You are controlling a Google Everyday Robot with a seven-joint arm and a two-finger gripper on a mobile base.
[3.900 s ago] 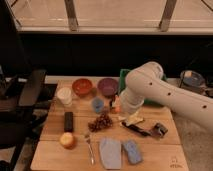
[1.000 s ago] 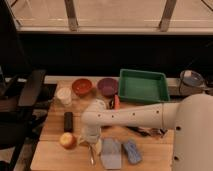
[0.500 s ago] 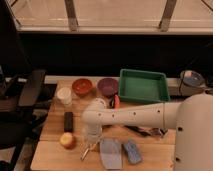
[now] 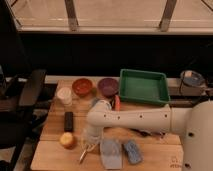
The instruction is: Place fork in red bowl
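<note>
1. Gripper (image 4: 89, 144) hangs low over the front left part of the table (image 4: 155, 156). It is pinched shut. It looks like it pinches the top end of the fork (image 4: 82, 156).
2. The fork pokes out below the gripper toward 7 o'clock. Its low end looks to be touching the wood.
3. A round yellow fruit (image 4: 66, 140) sits just beside the fork at 10 o'clock. A grey-blue pad (image 4: 111, 153) lies near it at 3 o'clock.
4. The red bowl (image 4: 82, 86) is well away at 12 o'clock, at the back of the table.
5. A black block (image 4: 68, 121) and a white cup (image 4: 64, 95) sit at 11 o'clock, close to the path.
6. The purple bowl (image 4: 107, 85) sits just beside the red bowl at 3 o'clock. The green tray (image 4: 144, 87) is past that.
7. I think the step now is lifting the fork.
8. To do it well, lift straight up first, high over the block and cup.
9. Then go to 12 o'clock, stop over the red bowl, not the purple one, and let go low.
</note>
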